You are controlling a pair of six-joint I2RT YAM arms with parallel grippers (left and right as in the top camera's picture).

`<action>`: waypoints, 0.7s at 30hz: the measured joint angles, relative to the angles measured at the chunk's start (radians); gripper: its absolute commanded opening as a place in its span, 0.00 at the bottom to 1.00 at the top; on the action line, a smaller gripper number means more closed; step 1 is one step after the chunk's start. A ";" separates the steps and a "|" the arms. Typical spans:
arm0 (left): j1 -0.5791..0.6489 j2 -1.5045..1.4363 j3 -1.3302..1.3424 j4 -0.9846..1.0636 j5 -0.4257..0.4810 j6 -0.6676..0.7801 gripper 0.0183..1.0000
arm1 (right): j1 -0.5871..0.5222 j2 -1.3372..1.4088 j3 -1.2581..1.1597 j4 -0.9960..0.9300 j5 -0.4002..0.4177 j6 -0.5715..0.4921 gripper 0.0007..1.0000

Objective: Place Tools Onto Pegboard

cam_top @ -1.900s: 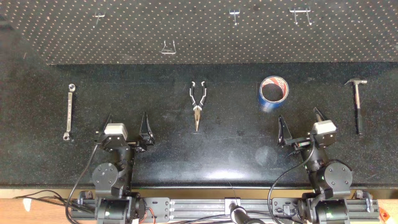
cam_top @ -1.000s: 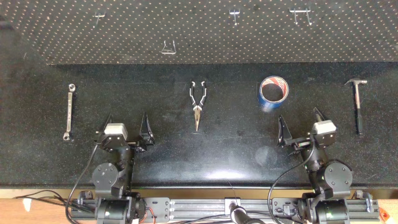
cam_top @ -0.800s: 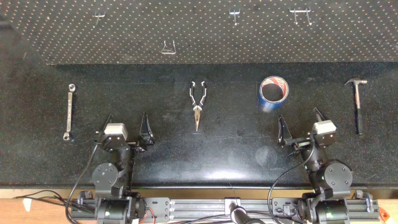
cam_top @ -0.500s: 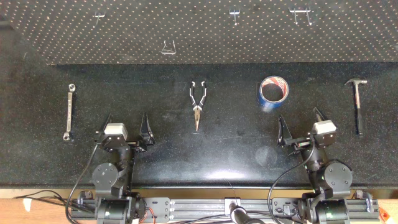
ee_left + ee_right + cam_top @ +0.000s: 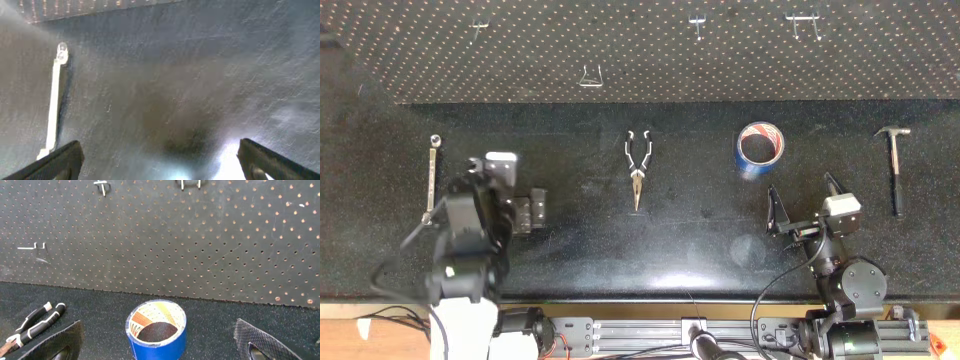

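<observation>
Left gripper (image 5: 160,157) swings off its rest toward the wrench (image 5: 430,180) lying at the top view's left, fingers spread and empty — first pick looks on — while the right gripper (image 5: 803,192) waits spread at lower right, the pegboard (image 5: 620,50) along the top holding no tool yet.

A black, finely speckled worktop (image 5: 700,230) carries four tools, spread in a row. At the middle lie slim needle-nose pliers (image 5: 638,165) with black-and-white handles, jaws shut to a point. Well to the left of the pliers lies a long silver metal wrench (image 5: 432,165), running the same way as them. Right of the pliers sits a blue roll of tape (image 5: 760,148), hole upward. Farther right than the tape lies a black-handled hammer (image 5: 895,170), its silver head at the same end as the pliers' handles.
</observation>
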 measured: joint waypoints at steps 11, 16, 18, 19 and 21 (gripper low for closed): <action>0.695 0.364 0.164 -0.053 0.150 0.212 1.00 | 0.000 0.000 0.000 -0.001 0.007 0.000 0.98; 0.720 0.509 0.295 -0.053 0.278 0.243 0.99 | 0.000 0.000 0.000 -0.002 0.006 0.000 0.98; 0.720 0.584 0.374 -0.050 0.318 0.286 0.99 | 0.000 0.000 0.000 -0.001 0.006 0.000 0.98; 0.720 0.624 0.404 -0.052 0.329 0.309 0.99 | 0.000 0.000 0.000 -0.001 0.006 0.000 0.98; 0.719 0.693 0.450 -0.052 0.340 0.344 1.00 | 0.000 0.000 0.000 -0.001 0.006 0.000 0.98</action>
